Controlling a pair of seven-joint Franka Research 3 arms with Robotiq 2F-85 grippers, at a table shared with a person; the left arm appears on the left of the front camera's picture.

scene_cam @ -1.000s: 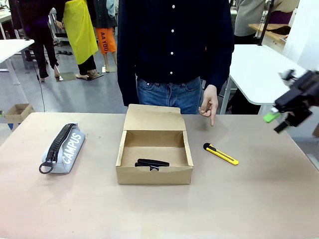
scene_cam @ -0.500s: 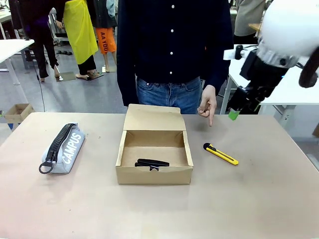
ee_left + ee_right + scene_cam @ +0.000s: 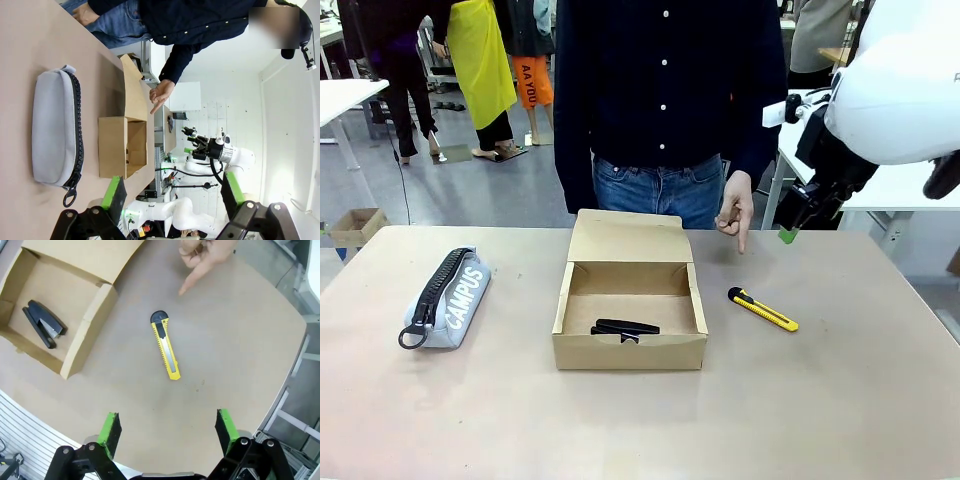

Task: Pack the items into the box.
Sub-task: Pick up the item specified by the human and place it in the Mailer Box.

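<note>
A yellow-and-black utility knife (image 3: 762, 309) (image 3: 165, 345) lies flat on the table right of the box (image 3: 630, 350) (image 3: 89, 325). The brown cardboard box stands with its lid flap up, and a flat black object (image 3: 627, 328) (image 3: 44, 322) rests inside it. High over the table's far right hangs my right gripper (image 3: 790, 228) (image 3: 167, 432), open and empty, looking down on the knife. A person's hand (image 3: 737, 215) (image 3: 205, 260) points a finger down toward the knife. My left gripper (image 3: 172, 192) is open and empty, well away from the box (image 3: 125, 145).
A grey zipped "CAMPUS" pencil case (image 3: 448, 297) (image 3: 55, 135) lies left of the box. The person stands at the far table edge behind the box. White tables and other people are farther back. Bare tabletop lies around the knife and along the near edge.
My right arm has swung in from the far right edge to hang above the table's far right, near the person's pointing hand. Knife, box and pencil case have not moved.
</note>
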